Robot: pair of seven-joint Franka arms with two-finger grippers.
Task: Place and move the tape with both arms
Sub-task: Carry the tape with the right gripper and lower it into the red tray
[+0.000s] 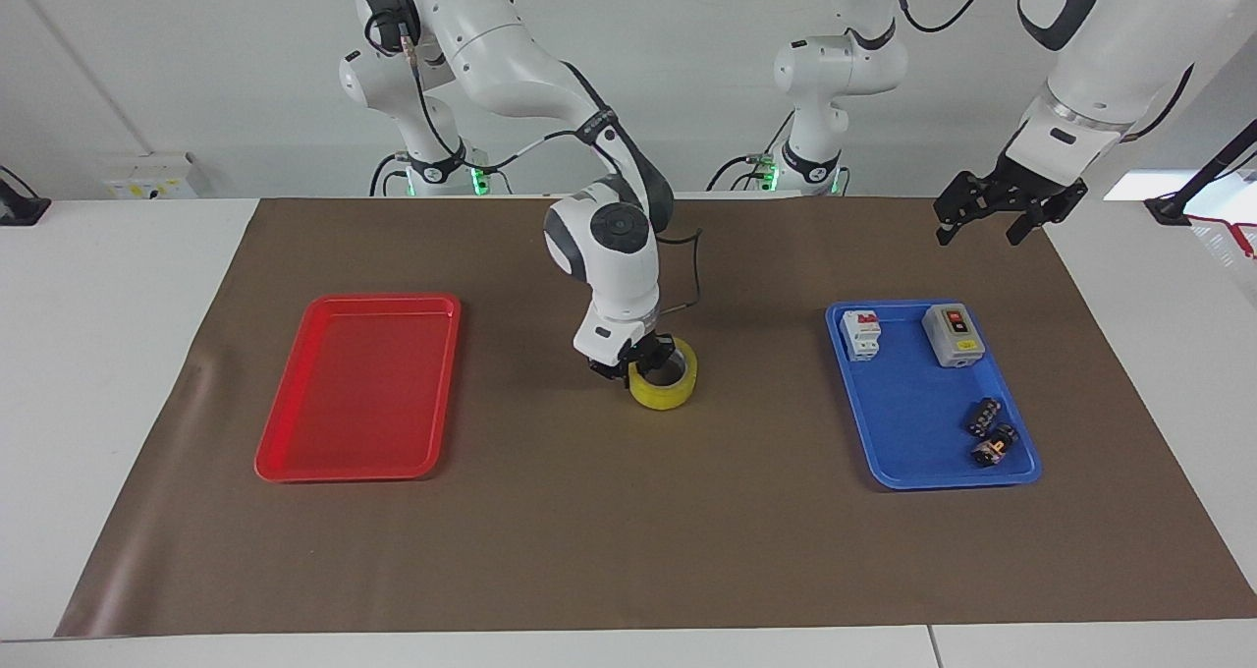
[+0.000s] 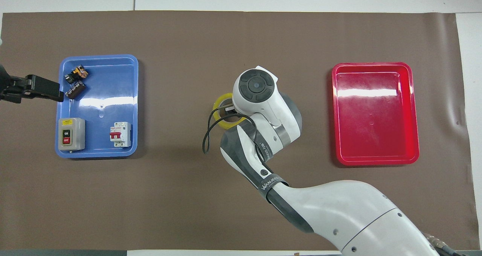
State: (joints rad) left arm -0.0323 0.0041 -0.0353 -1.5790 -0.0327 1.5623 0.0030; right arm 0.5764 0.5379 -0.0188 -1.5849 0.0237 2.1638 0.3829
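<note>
Right gripper (image 1: 633, 361) is sitting down at the tape (image 1: 666, 385), its fingers closed on the roll's wall at the side nearer the right arm's end of the counter (image 1: 128, 354), one finger inside the ring and one outside. In the overhead view the right arm's wrist is covering only the right part of the roll, leaving most of the yellow ring (image 2: 220, 109) showing. The tape is lying flat on the brown mat (image 1: 628, 550) in the middle of the counter, between the red tray (image 1: 295, 452) and the blue tray (image 1: 889, 452), well apart from both.

Left gripper (image 1: 987, 218) is hanging in the air with its fingers spread apart and holding nothing, over the mat's edge toward the left arm's end of the counter; the left arm is waiting there.

Inside the blue tray, a white circuit breaker (image 1: 861, 335) and a grey switch box (image 1: 953, 335) are sitting side by side at the end nearer the robots, and two small dark parts (image 1: 990, 432) are lying close together at the end farther from them. The red tray is holding nothing.
</note>
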